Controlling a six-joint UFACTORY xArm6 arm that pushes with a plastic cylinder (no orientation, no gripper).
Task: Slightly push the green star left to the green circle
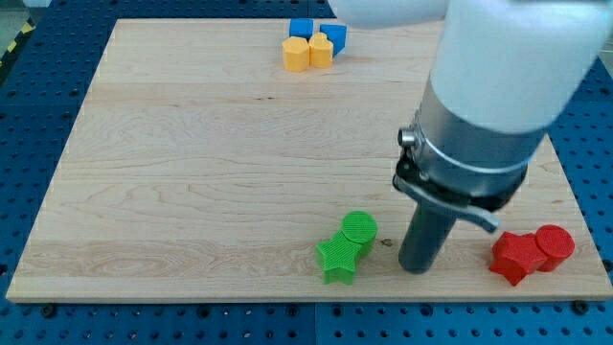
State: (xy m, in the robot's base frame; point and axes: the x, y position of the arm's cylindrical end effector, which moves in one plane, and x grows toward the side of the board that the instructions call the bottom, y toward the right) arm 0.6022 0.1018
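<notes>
Low in the frame's centre, the ribbed green plastic star already touches the green plastic circle up-right of it. My tip, a bare rod holding nothing, stands just right of both. I'd nudge the star leftward only gently, with a short stroke, so the circle isn't dragged along.

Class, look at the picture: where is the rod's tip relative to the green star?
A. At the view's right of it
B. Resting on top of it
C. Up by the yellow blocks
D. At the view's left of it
A: my tip stands at the view's right of the green star, apart from it, with the green circle touching the star's upper right.
</notes>
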